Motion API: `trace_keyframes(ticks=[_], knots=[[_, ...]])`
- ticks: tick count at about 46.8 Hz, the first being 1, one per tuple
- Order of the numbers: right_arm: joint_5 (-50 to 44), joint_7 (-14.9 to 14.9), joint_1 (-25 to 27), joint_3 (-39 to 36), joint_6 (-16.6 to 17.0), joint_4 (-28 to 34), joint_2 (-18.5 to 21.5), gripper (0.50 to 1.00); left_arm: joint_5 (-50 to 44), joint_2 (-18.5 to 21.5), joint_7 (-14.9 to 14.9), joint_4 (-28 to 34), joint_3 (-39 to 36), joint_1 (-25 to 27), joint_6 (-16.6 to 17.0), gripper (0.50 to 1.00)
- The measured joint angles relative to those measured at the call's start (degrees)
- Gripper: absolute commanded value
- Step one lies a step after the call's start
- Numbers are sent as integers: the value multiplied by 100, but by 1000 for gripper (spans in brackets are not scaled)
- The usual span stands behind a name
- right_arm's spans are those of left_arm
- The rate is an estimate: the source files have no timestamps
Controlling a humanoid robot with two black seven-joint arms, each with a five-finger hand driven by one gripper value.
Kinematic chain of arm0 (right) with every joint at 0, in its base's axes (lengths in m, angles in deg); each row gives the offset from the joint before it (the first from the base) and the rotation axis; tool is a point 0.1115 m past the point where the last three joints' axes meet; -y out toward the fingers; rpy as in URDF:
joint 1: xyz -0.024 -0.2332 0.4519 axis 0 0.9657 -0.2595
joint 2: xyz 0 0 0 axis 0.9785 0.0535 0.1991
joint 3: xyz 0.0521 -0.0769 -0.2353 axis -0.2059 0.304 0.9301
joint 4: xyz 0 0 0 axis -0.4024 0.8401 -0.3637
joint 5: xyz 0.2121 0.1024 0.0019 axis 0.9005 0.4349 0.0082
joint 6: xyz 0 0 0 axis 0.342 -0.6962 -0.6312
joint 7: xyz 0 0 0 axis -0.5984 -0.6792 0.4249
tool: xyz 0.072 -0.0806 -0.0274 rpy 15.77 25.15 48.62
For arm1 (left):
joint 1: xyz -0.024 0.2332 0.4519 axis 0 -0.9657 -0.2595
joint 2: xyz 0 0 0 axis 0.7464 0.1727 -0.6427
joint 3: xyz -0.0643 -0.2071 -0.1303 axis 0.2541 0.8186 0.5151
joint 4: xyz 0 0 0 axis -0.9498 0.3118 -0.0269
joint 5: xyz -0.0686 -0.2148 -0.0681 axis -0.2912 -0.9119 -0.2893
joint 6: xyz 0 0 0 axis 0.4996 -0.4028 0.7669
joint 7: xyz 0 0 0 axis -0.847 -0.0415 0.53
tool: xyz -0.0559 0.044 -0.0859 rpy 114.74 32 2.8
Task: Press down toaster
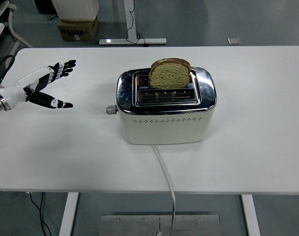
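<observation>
While the toaster sits mid-table with a bread slice standing in its rear slot, the left hand hovers well left of it, fingers spread, empty.

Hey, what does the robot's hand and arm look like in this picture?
Only the left hand shows: a white shell over the back and wrist, slim black fingers with small white patches at the joints, and a silvery ring at the wrist.

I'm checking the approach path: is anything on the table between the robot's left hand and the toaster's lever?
Nothing visible. The left hand, fingers spread, is over bare white table left of the toaster; the lever knob sticks out on that side.
</observation>
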Motion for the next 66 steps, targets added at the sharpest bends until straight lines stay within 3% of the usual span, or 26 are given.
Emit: trace_keyframes(ticks=[11,24,36,66], knots=[[0,2,-2,0,-4,0,0,1000,434,389,137,431,-6,-354,8,1000],[0,1,2,0,-3,0,0,1000,1085,521,142,608,-6,-376,28,1000],[0,1,2,0,-3,0,0,1000,1409,772,142,1151,-5,-367,114,1000],[0,2,-3,0,-1,0,0,1000,2084,729,141,1649,-4,-376,335,1000]])
